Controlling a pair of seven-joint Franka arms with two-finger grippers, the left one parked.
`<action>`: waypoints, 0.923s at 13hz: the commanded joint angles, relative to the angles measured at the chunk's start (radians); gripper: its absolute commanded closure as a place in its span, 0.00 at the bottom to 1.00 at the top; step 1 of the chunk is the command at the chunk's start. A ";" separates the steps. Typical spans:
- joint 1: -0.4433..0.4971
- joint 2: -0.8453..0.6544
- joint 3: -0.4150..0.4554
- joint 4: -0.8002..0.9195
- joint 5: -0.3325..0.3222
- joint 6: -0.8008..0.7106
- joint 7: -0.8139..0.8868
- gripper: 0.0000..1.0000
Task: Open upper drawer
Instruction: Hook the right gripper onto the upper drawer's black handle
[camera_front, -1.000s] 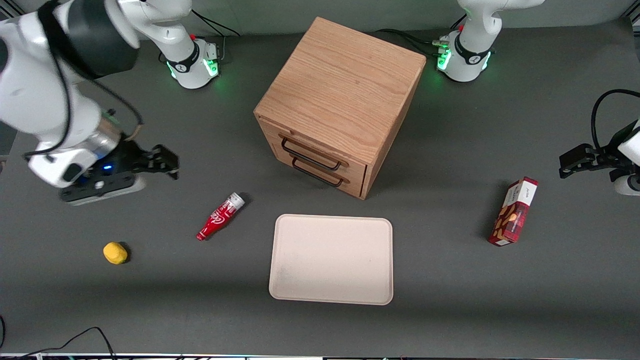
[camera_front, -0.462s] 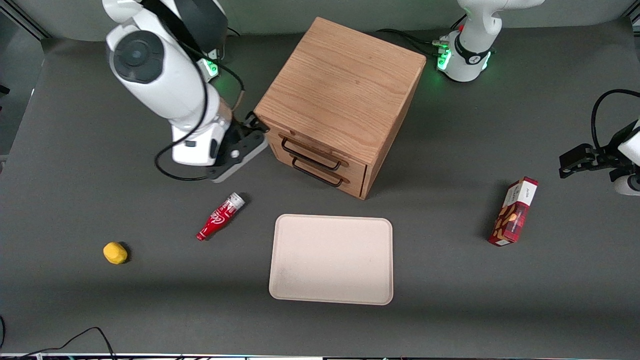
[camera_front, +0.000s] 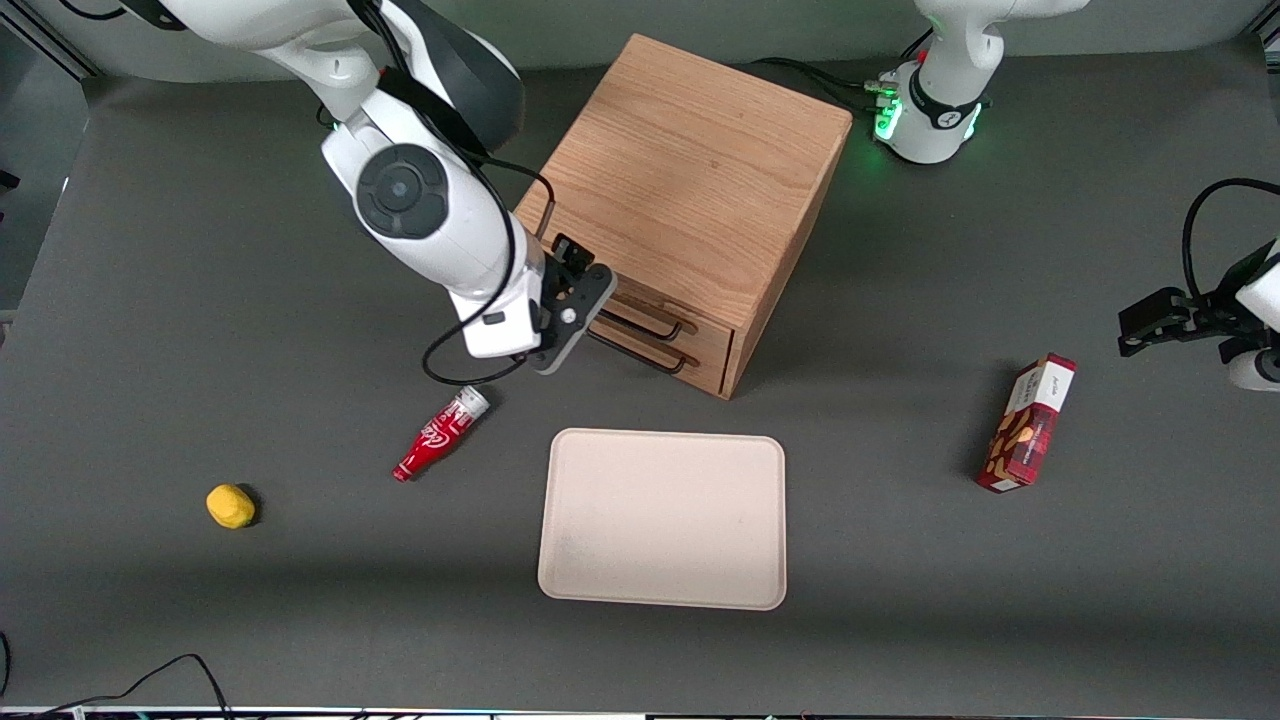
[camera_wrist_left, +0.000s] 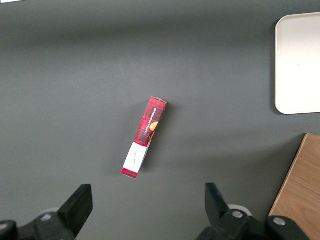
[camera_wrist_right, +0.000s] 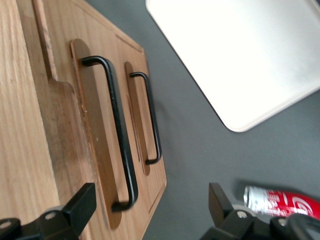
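Mid-table, oak cabinet (camera_front: 690, 190) sitting angled, drawer fronts facing working arm. Upper drawer (camera_wrist_right: 95, 150) sitting flush, not yet pulled. Beige tray (camera_front: 662, 519) lying nearer front camera than cabinet. Gripper (camera_front: 580, 300) hovering just in front of upper drawer, fingers (camera_wrist_right: 80, 207) spread wide, holding nothing, still above black wire handle (camera_wrist_right: 117, 135), likely lining up to pinch. Red carton (camera_front: 1027, 422) lying toward parked arm's end, print unreadable. Red Coca-Cola-style bottle (camera_front: 440, 433) lying near gripper, script unclear. Yellow lump (camera_front: 230, 505) sitting well apart.

My gripper (camera_front: 590, 290) hangs with fingers spread just in front of the upper drawer (camera_wrist_right: 102, 150). The lower drawer (camera_wrist_right: 142, 117) sits beneath. The bottle (camera_front: 441, 433) and tray (camera_front: 662, 520) lie nearer the front camera than my gripper.
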 joint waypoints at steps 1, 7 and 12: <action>0.001 0.065 0.041 0.031 0.016 0.023 -0.044 0.00; 0.006 0.131 0.042 0.012 0.007 0.109 -0.089 0.00; 0.000 0.174 0.041 0.004 -0.013 0.159 -0.130 0.00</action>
